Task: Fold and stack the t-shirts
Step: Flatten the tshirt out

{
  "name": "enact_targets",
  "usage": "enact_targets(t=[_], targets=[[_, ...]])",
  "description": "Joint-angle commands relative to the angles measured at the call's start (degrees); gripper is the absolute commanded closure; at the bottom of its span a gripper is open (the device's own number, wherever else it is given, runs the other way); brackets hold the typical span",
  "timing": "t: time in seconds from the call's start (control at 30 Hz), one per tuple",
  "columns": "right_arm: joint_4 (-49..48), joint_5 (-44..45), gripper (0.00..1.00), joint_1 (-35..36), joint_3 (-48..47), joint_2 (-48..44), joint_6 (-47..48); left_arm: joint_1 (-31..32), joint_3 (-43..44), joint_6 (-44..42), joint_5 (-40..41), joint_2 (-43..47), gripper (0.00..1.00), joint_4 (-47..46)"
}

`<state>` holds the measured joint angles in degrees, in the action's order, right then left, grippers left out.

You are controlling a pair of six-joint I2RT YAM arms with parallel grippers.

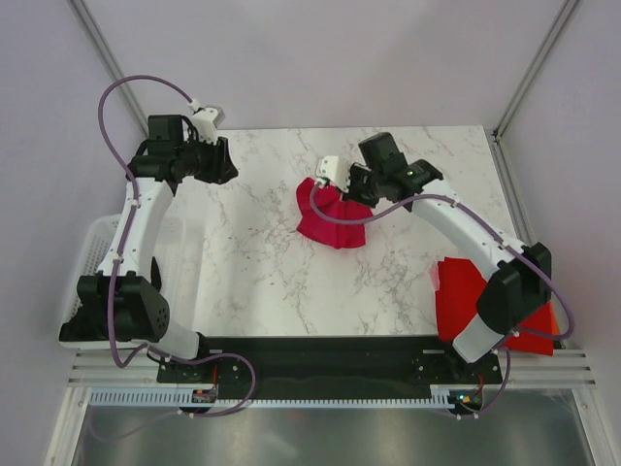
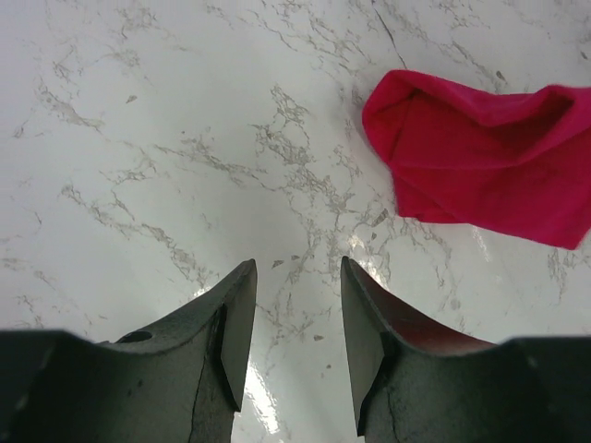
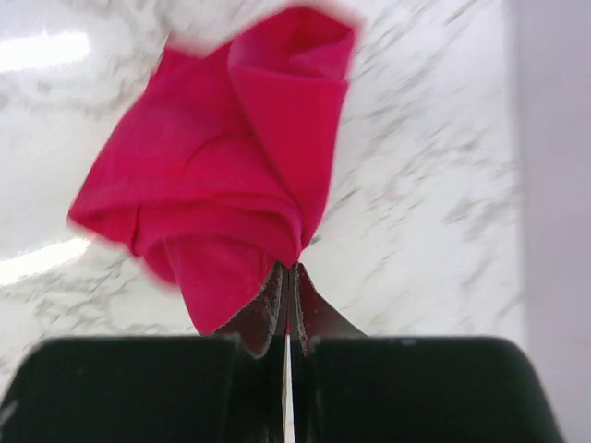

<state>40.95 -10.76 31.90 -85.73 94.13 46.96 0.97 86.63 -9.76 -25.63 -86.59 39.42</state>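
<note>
Bunching just ahead of the right gripper's [image 3: 288, 277] closed jaws, a crumpled crimson-pink cloth t-shirt [image 3: 231, 166] is pinched by its edge, the left gripper's [image 2: 295, 269] jaws parted, empty; spreading flat is judged needed before folding.

Crimson-pink shirt [image 1: 330, 221]: plain soft cloth, unfolded, bunched into a crumpled heap with loose rolls and creases.
Position: right of centre on the tabletop [image 1: 252, 252], toward the far side.
Hold: one edge is pinched between the closed fingers of the right gripper [image 3: 288, 277]; the rest drapes down to the surface.
Red shirt [image 1: 458, 296]: bright red, lying flat.
Position: near right corner, well apart from the crimson-pink shirt, overhanging the front edge.
Visibility: partly hidden; fold state cannot be told.
</note>
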Motion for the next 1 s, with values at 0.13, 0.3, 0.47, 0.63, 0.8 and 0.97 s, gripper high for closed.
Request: enact_targets(t=[0.13,0.3,0.47,0.63,0.8,0.97], targets=[[-0.61,-3.65,1.0,5.18,-18.58,-5.8,6.82,-0.27,3.98,1.5,-0.74,-0.07,0.51,-2.33],[-2.27,-1.72,1.0,7.74,-31.05,-1.33,12.71,-0.27,6.44,1.67,-0.13,0.1,0.51,-2.42],[-2.71,-0.05,1.0,7.65,-36.17,2.37,17.19,-0.27,6.36,1.32,0.58,1.94,0.51,-2.24],[-7.81,1.8,1.0,7.13,-43.77,5.71,17.38,-0.27,5.22,0.71,1.72,3.53,0.51,-2.33],[-13.42,1.54,1.0,7.12,-54.53,9.58,19.13,-0.27,4.43,0.71,1.63,4.32,0.51,-2.33],[-17.13,1.09,1.0,7.12,-52.08,5.64,18.79,-0.27,3.9,1.23,1.28,4.41,0.51,-2.33]])
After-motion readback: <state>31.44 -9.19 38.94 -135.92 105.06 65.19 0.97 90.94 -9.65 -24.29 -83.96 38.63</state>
